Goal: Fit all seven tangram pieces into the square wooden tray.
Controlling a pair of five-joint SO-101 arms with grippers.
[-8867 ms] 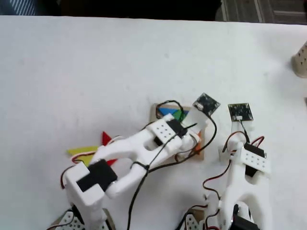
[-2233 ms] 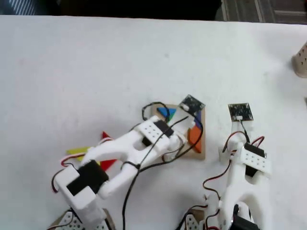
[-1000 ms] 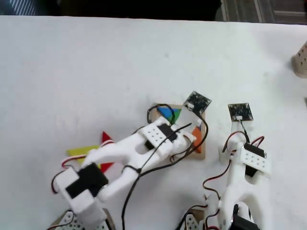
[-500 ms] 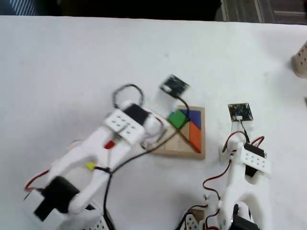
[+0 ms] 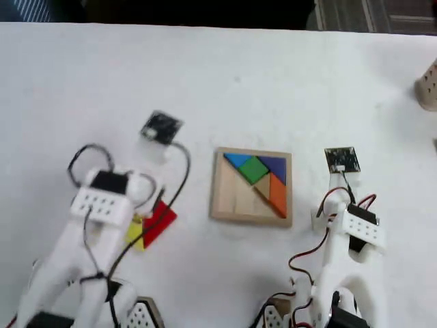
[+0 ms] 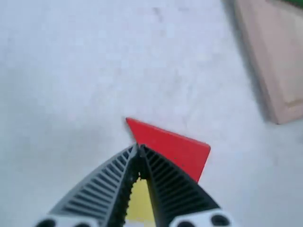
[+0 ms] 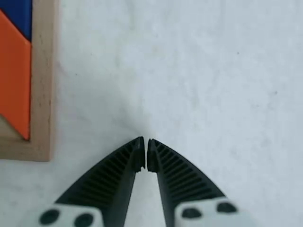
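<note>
While the square wooden tray (image 5: 232, 199) lies flat near the middle of the white table (image 5: 205, 82), a little closer to the near edge where the arms stand, four coloured pieces sit inside it. A light blue triangle (image 5: 237, 160) is in the far left corner of the tray. A green square (image 5: 254, 169) stands on its point just beside it. A dark blue triangle (image 5: 275, 165) fills the far right corner, and an orange piece (image 5: 277, 195) runs along the right wall to the near right corner. These four touch each other. The remaining floor of the tray, on its left and near side, shows pale wood.

Two pieces lie outside on the table, to the left of the tray and well apart from it: a red piece (image 5: 159, 220) and a yellow piece (image 5: 134, 234), which touch or overlap. The left arm (image 5: 95, 205) hangs above them. In the left wrist view the left gripper (image 6: 138, 152) is clenched, with its tips together over the edge of the red piece. The yellow piece is seen in the slit between its fingers. Whether the tips touch the red piece I cannot tell.

The right arm (image 5: 355, 232) stands to the right of the tray. The right gripper (image 7: 146, 153) is also closed on itself, above bare table just beside the tray's near right corner. A pale object with holes (image 5: 429, 85) stands at the right edge of the table.
</note>
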